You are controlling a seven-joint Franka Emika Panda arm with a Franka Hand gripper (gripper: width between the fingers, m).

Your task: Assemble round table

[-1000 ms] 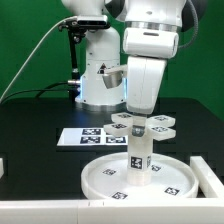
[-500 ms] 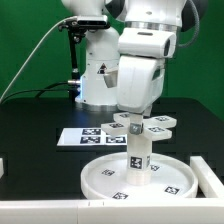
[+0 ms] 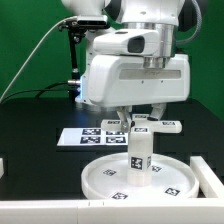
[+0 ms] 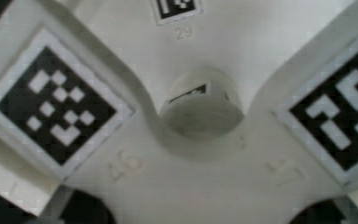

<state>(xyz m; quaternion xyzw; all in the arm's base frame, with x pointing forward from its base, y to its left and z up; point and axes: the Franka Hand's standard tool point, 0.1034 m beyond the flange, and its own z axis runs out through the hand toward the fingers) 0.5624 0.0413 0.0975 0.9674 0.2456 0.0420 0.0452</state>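
The large rimmed round disc (image 3: 137, 178) lies flat on the black bench (image 3: 35, 150) in the lower centre of the exterior view. The short cylinder leg (image 3: 139, 151) stands upright at the disc's middle, black-and-white tags on its side. Directly above the leg, the cross-shaped foot (image 3: 148, 124) sits level at the leg's top, its tagged arms reaching toward both sides of the frame; whether it rests fully on the leg cannot be told.

The tool (image 3: 141, 113) comes down onto the foot from above, its white wrist housing filling the upper centre of the frame. Its fingers (image 3: 122, 113) reach down at the foot's hub, and they appear to pinch the foot, though the contact itself is partly hidden behind the foot's arms. The wrist view shows the foot (image 4: 202, 120) very close, a round boss at its centre and tagged arms running off to the corners.

The marker board (image 3: 85, 135) lies flat on the bench behind the disc, left of centre.
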